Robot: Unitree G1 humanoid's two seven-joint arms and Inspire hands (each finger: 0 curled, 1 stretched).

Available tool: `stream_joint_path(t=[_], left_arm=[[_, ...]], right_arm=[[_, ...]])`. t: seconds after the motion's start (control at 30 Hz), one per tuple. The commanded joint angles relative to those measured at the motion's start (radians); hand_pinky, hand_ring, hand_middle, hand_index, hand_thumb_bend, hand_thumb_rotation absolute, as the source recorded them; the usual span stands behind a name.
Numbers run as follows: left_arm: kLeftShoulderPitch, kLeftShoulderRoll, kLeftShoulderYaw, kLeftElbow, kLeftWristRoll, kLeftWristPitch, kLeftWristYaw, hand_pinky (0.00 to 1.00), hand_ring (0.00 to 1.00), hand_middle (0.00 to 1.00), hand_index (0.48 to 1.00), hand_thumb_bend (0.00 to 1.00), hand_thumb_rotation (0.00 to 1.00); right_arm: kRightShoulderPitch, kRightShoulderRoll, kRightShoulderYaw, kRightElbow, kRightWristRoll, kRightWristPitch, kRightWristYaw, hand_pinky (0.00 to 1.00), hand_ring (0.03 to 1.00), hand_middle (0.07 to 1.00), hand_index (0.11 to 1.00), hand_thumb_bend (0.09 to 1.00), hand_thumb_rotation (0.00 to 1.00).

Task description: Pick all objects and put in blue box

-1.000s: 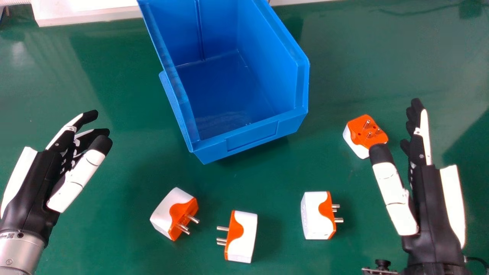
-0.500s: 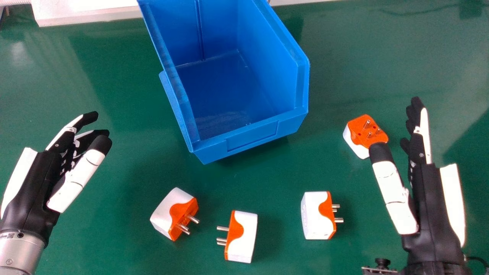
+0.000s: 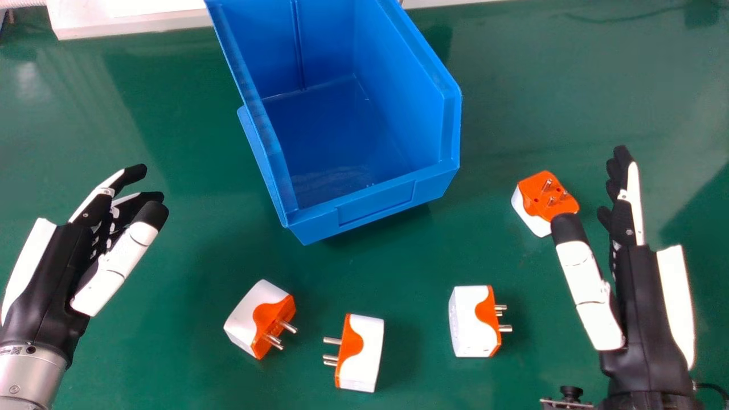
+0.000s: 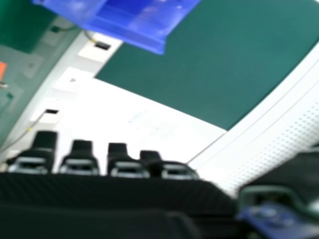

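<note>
Four plug adapters, white and orange, lay on the green worktop (image 3: 171, 353), all outside the blue box (image 3: 373, 208). First adapter (image 3: 245, 319), left of the others, pins slanting right. Second adapter (image 3: 365, 354) near it, pins facing left. Third adapter (image 3: 470, 322) farther right, pins to the right. Fourth adapter (image 3: 533, 219) beyond that one, pins up, by the right hand's (image 3: 643, 307) thumb tip; I could not tell whether they touched. Right fingers straight, thumb spread wide. Left hand (image 3: 51, 273) well apart from the box, fingers relaxed and slightly bent, thumb clear of them.
</note>
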State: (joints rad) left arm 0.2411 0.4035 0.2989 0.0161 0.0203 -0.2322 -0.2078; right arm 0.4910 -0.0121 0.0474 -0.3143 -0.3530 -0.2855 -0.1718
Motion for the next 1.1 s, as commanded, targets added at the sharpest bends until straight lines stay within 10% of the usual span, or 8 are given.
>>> stream_joint_path(t=[0.0,0.4,1.07], left_arm=[[0.004,-0.008,-0.006,-0.031,0.005,-0.001,0.014,0.8,0.82,0.82,0.888,0.74,0.86],[0.001,-0.036,-0.032,-0.064,0.018,0.041,0.026,0.81,0.83,0.82,0.891,0.71,0.86],[0.037,-0.049,-0.03,-0.138,-0.003,0.1,0.015,0.81,0.82,0.82,0.896,0.69,0.86]], right_arm=[[-0.003,-0.005,-0.011,-0.015,-0.003,-0.015,-0.015,0.94,1.0,1.0,0.993,0.435,1.0],[-0.053,-0.019,-0.031,-0.01,-0.009,0.015,-0.008,0.94,1.0,1.0,0.995,0.441,1.0],[0.058,0.034,0.097,-0.106,-0.146,0.083,-0.078,0.92,0.997,1.0,0.993,0.382,0.94]])
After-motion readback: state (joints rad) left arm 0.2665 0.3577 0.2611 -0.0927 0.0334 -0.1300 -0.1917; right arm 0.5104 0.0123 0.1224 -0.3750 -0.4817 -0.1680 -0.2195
